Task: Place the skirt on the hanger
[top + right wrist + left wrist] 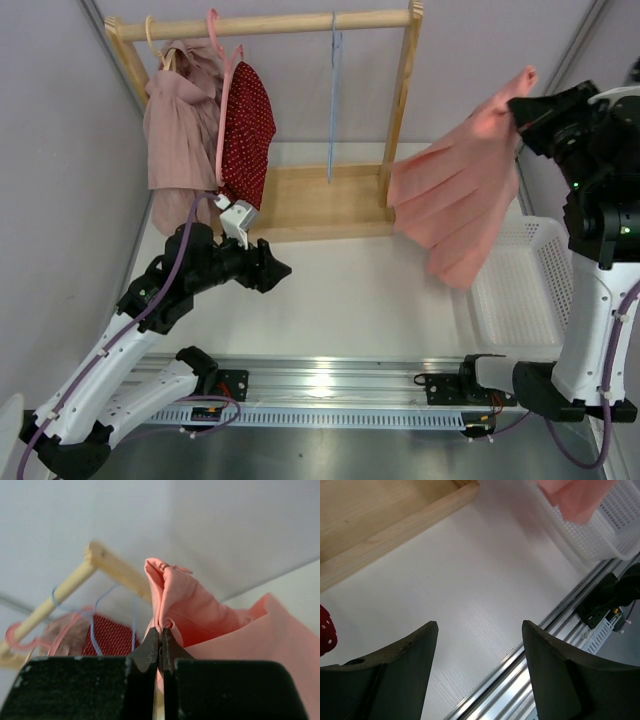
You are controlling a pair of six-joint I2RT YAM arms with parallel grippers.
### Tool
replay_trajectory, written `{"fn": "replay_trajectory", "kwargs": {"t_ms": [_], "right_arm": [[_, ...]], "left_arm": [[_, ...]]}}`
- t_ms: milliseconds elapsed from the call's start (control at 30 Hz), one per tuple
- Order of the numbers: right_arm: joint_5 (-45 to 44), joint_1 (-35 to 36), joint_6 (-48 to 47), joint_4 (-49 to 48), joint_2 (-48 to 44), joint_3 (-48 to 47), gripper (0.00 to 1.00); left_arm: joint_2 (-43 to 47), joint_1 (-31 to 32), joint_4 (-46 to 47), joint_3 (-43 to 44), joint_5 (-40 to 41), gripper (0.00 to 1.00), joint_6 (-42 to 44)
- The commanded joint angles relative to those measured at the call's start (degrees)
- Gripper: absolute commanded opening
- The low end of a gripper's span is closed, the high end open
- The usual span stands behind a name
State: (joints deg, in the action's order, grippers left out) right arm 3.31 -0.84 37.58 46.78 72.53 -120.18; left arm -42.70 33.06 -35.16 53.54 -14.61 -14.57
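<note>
**Top view, with both wrist views.** The right gripper [515, 108] is pinched tight on a bunched edge of the salmon-pink skirt [458, 205]. It holds the skirt in the air at the right of the scene, and the cloth drapes from the fingers toward 7 o'clock, above the white mesh basket [520, 285]. The light-blue wire hanger [334, 105] hangs by its hook from the wooden rail [265, 24] of the rack. It is seen edge-on, so its long axis runs from 12 to 6 o'clock. From the fingers holding the skirt the hanger lies at about 9 o'clock, well apart, with the rack's right post [403, 100] between them. The left gripper [278, 272] has its jaws spread wide and carries nothing. It sits over the white table [340, 300], at about 7 o'clock from the hanger and nearer to it than the right gripper is. The coming move probably turns on lowering the skirt toward 7 to 8 o'clock, onto the white table in front of the rack. The dotted red garment [246, 125] and the mauve garment [178, 125] hang at the rail's left end.
</note>
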Motion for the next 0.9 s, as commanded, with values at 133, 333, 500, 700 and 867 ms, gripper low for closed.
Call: {"fn": "replay_trajectory", "kwargs": {"t_ms": [133,333,500,700,867], "right_arm": [[-10.7,25.8,-0.7,-11.8,-2.6,14.8,0.0],[-26.0,42.9,1.3,-21.6,-4.6,36.5,0.0],[-34.8,52.2,3.5,-27.4,2.6,42.4,0.0],[-45.1,63.4,8.4,-28.1,7.8,50.2,0.0],[-46.5,71.4,17.8,-32.0,8.2,59.9,0.0]], "left_arm": [[0.8,0.3,-0.7,4.8,3.1,0.74,-1.4],[1.5,0.3,-0.6,4.2,2.5,0.74,-4.1],[1.5,0.3,-0.7,2.4,3.4,0.75,-5.8],[0.1,0.2,0.8,-2.6,1.9,0.75,-10.3],[-1.1,0.2,7.6,-13.4,-1.7,0.74,-18.5]]}}
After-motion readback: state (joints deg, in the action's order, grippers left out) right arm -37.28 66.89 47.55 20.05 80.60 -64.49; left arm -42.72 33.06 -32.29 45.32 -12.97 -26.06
